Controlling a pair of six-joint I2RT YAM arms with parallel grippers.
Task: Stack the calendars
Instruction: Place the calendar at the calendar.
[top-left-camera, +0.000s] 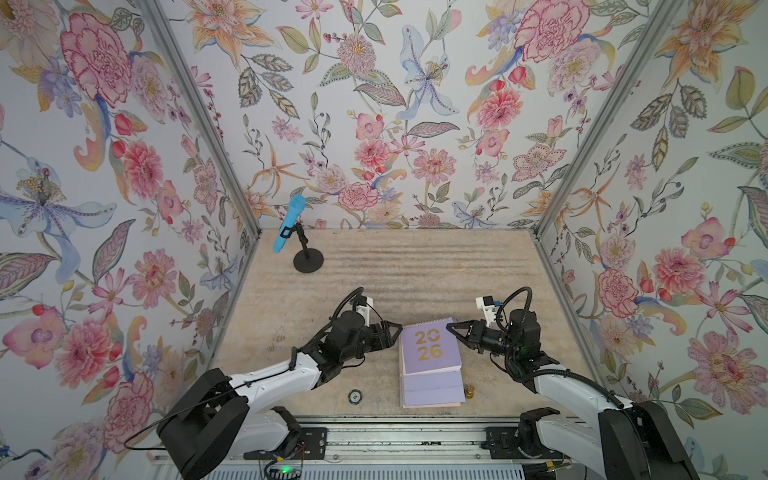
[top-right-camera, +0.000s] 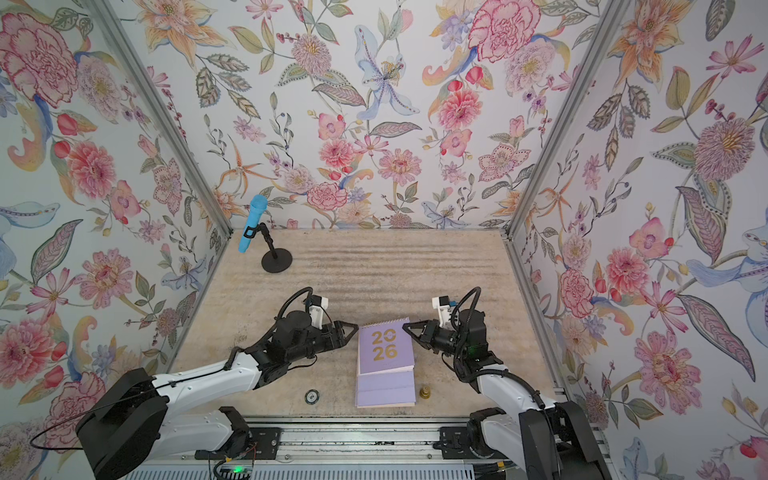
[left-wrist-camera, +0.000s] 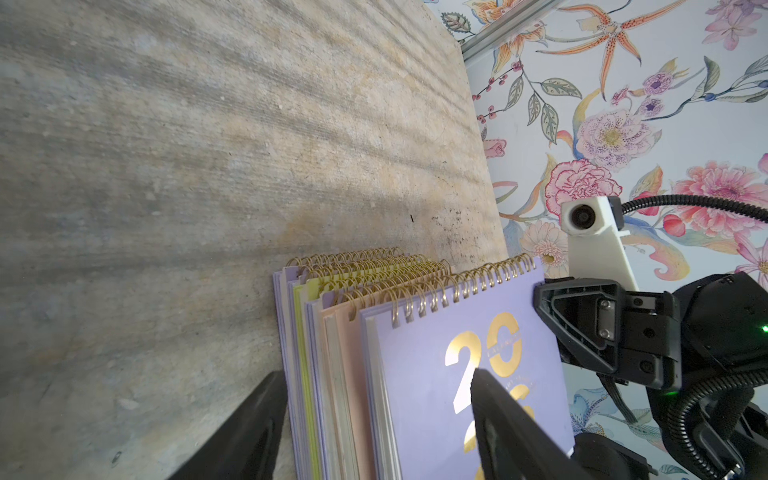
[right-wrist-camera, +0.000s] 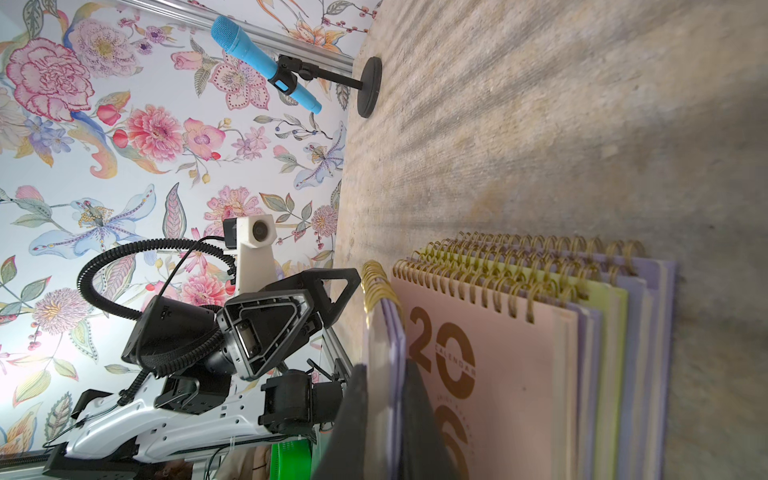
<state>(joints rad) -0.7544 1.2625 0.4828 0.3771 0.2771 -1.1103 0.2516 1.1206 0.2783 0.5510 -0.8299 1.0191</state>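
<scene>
The calendars form one pile (top-left-camera: 432, 388) (top-right-camera: 386, 388) near the table's front edge. The top lilac calendar (top-left-camera: 430, 347) (top-right-camera: 385, 347) (left-wrist-camera: 457, 332) with gold "2026" is tilted up off the pile. My right gripper (top-left-camera: 449, 326) (top-right-camera: 405, 327) (right-wrist-camera: 386, 415) is shut on its right edge by the spiral. Below it lie a peach calendar (right-wrist-camera: 498, 374) (left-wrist-camera: 349, 353), a yellow-green one (right-wrist-camera: 611, 353) (left-wrist-camera: 303, 332) and more lilac ones. My left gripper (top-left-camera: 400, 327) (top-right-camera: 356, 327) (left-wrist-camera: 376, 374) is open at the pile's left side, one finger low by the table, one over the lilac cover.
A blue microphone (top-left-camera: 289, 224) (top-right-camera: 253, 222) (right-wrist-camera: 257, 62) on a black stand is at the back left. A small round disc (top-left-camera: 354, 397) and a small gold object (top-left-camera: 469, 392) lie beside the pile. Floral walls enclose three sides; a metal rail runs along the front.
</scene>
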